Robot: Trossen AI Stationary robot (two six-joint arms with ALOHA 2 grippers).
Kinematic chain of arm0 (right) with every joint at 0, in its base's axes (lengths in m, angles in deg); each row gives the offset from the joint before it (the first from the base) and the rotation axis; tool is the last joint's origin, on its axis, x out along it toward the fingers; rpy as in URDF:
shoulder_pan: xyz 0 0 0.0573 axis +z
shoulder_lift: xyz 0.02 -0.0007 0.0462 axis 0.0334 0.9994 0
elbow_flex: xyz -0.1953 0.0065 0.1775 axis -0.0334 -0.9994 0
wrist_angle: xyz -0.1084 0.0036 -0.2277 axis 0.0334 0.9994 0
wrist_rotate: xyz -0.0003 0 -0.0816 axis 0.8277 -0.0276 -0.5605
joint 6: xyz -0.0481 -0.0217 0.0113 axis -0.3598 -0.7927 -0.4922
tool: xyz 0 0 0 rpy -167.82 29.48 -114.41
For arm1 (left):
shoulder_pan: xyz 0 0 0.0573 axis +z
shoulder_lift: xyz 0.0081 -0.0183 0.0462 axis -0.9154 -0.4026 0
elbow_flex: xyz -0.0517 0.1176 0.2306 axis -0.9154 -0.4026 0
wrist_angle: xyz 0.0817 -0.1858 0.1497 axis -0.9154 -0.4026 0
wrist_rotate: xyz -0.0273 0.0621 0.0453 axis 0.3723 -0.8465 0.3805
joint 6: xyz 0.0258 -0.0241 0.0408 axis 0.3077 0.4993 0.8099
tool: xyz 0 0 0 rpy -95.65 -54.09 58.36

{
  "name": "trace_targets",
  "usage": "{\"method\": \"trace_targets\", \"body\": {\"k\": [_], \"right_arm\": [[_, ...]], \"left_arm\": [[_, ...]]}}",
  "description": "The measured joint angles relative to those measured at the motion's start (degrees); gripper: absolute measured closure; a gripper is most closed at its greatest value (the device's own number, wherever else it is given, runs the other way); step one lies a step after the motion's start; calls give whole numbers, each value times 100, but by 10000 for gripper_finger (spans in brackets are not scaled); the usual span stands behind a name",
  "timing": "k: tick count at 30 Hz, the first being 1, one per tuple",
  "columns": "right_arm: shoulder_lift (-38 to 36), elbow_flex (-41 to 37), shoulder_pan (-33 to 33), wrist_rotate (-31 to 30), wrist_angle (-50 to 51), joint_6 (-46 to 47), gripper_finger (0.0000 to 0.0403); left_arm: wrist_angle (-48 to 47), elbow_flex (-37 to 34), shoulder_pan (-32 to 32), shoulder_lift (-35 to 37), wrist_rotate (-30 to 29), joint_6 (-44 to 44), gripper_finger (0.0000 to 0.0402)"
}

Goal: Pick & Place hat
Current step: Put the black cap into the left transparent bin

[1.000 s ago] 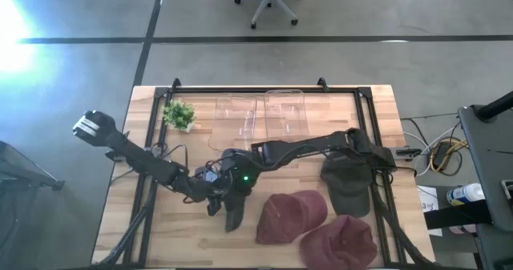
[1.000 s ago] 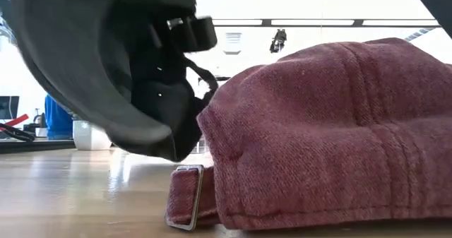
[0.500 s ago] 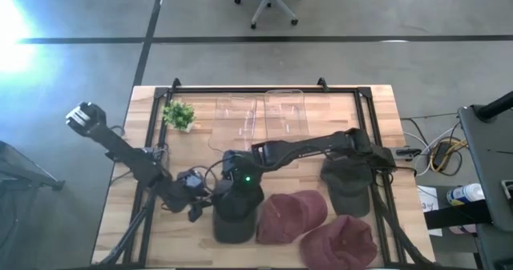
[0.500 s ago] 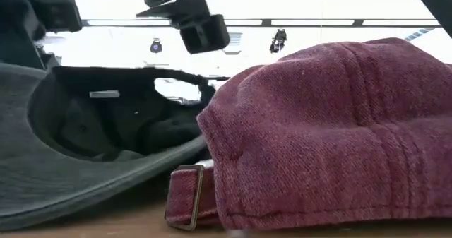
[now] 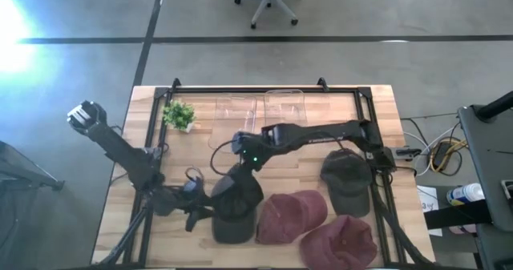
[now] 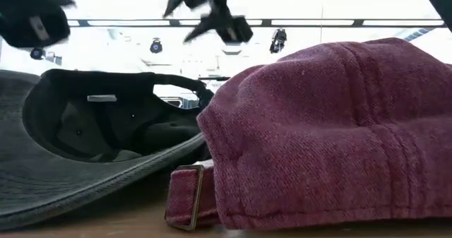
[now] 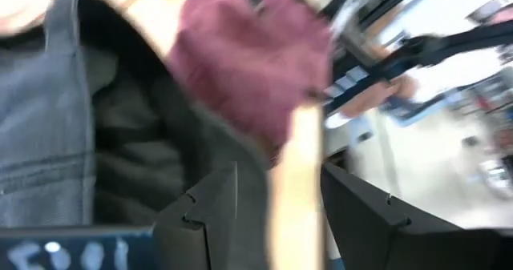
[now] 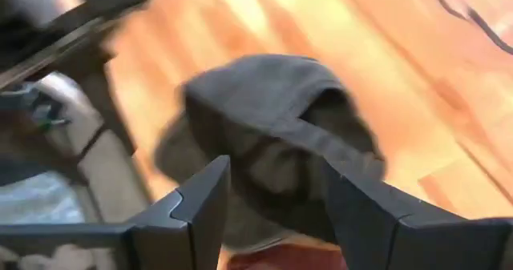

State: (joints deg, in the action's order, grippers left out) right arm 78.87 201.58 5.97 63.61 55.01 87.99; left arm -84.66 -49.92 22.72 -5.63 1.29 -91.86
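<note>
From above I have the wooden table (image 5: pixel 152 118) with its black frame rail (image 5: pixel 264 88) along the far edge; the near half is crowded, the far half roomier. The dark grey hat (image 5: pixel 234 207) lies near the front edge, upside down with its hollow facing up; it sits just beside, and seems to touch, a red hat (image 5: pixel 290 214); a second red hat (image 5: pixel 341 244) lies at the front right corner, overlapping the first; an olive hat (image 5: pixel 347 182) rests by the right rail. Toward the far edge I see clear plastic trays (image 5: pixel 260 118) and a small green plant (image 5: pixel 179 114), well apart from the hats; bare wood lies between them and to the left of the grey hat.

My left gripper (image 5: pixel 195 210) is raised at the grey hat's left side, fingers (image 7: pixel 200 214) apart with nothing between them; it is clear of the brim. My right gripper (image 5: pixel 240 154) hangs above the hat's far side, its fingers (image 8: pixel 204 198) spread and clear of the cloth.

In the low view the grey hat's (image 6: pixel 85 160) brim slopes to the tabletop and its dark lining and back strap show; the red hat (image 6: pixel 332 132) fills the right side, its buckled strap (image 6: pixel 185 195) on the wood; the right gripper (image 6: pixel 212 12) is up in the air.
</note>
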Motion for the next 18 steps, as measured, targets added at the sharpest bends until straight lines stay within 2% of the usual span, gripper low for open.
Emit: {"method": "trace_targets", "body": {"k": [3,5,7,11,18], "right_arm": [[114,-170,67,-852,-117,305,236],[114,-255,103,-1497,-123,599,249],[114,-362,98,-1860,-180,922,265],[147,-807,109,-1937,-889,1176,301],[176,-1513,338,-1560,-1852,1668,359]], "left_arm": [[182,3,30,-641,169,-329,228],[628,-10,26,-951,250,-476,228],[1034,-42,25,-1190,302,-497,228],[1132,-66,32,-1590,375,-574,228],[261,-72,34,-2109,571,-1517,228]]}}
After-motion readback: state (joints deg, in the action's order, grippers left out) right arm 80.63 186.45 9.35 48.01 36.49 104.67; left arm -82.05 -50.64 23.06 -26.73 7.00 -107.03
